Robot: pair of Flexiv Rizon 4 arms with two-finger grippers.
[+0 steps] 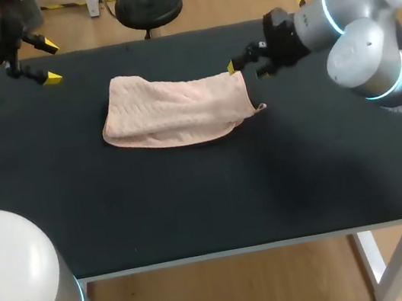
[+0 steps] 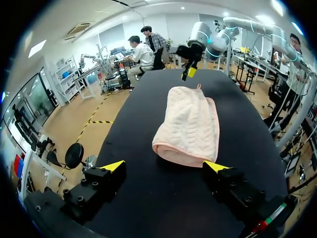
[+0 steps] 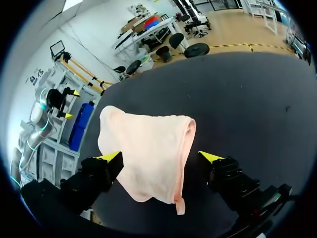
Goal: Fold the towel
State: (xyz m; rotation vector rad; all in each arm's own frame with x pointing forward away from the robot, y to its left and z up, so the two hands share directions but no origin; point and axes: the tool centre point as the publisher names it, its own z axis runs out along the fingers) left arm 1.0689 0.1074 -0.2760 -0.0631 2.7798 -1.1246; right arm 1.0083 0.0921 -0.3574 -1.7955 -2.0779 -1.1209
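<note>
A pale pink towel (image 1: 178, 106) lies folded over on the black table (image 1: 195, 205), with a small tag sticking out at its right end. My right gripper (image 1: 247, 69) hovers at the towel's far right corner, open; in its own wrist view the towel (image 3: 148, 148) spreads under and ahead of the spread fingers (image 3: 161, 156), and neither fingertip touches it. My left gripper (image 1: 51, 61) hangs open above the table's far left corner, well clear of the towel. From the left wrist the towel (image 2: 188, 124) lies ahead of the open gripper (image 2: 166, 166), with my right gripper (image 2: 189, 67) beyond it.
Bare black tabletop surrounds the towel, widest toward the front edge (image 1: 218, 254). No other objects stand on the table.
</note>
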